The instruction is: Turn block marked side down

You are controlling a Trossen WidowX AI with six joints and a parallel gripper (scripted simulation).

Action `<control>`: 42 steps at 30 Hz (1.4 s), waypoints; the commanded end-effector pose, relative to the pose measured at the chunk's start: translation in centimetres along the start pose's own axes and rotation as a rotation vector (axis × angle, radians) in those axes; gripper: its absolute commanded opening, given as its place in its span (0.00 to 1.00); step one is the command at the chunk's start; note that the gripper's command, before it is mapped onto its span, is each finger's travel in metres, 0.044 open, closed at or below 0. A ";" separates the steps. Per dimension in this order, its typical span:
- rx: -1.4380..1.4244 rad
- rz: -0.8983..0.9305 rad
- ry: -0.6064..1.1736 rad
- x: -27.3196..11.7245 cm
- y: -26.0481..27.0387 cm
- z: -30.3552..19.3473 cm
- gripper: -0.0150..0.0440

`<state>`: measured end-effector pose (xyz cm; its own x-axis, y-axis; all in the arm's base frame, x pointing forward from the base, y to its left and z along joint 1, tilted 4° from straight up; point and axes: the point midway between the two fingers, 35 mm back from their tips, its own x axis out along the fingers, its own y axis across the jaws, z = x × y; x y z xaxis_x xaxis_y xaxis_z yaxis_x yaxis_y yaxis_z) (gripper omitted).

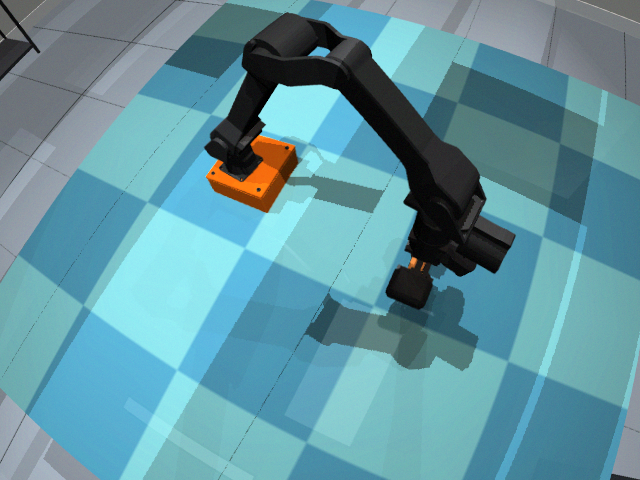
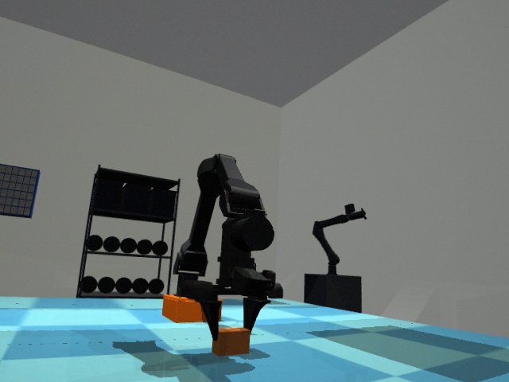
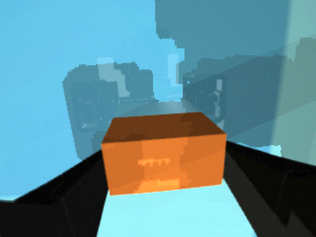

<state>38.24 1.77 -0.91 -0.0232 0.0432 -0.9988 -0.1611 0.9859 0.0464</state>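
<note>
1. Orange block point(image 2: 231, 341) rests on the blue checked counter point(image 2: 370, 353), in front of the arm's base.
2. Black claw point(image 2: 231, 332) points straight down over the block; its two tapered fingers point(image 2: 212, 318) stand one at each end of the block, tips against its upper edges.
3. Claw state: closed on the block and gripping it. The wrist view shows both dark fingers pressed against the block point(image 3: 165, 153) from left and right.
4. Block position: its underside appears to sit on the counter in the exterior view; a shadow lies directly beneath and around it.
5. Marking: the face turned toward the wrist camera carries a paler patch with a short row of small marks; which face this is cannot be told.
6. From above, the block is almost wholly hidden under the wrist; only a sliver of orange point(image 1: 417, 265) shows.
7. Arm base sits on an orange mounting box point(image 1: 254, 173), well apart from the block.
8. Background: a shelf rack point(image 2: 129, 231) and a second, smaller arm point(image 2: 335, 234) stand by the walls.
</note>
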 end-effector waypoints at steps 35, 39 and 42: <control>0.007 -0.002 -0.343 -1.6 -0.2 0.3 0.25; 0.006 -0.002 -0.401 -1.6 -0.2 0.1 0.25; 0.005 -0.003 -0.444 -1.6 -0.1 0.0 0.25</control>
<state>38.32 1.51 0.37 0.3597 0.0951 -0.9282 -0.1581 0.9866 0.0398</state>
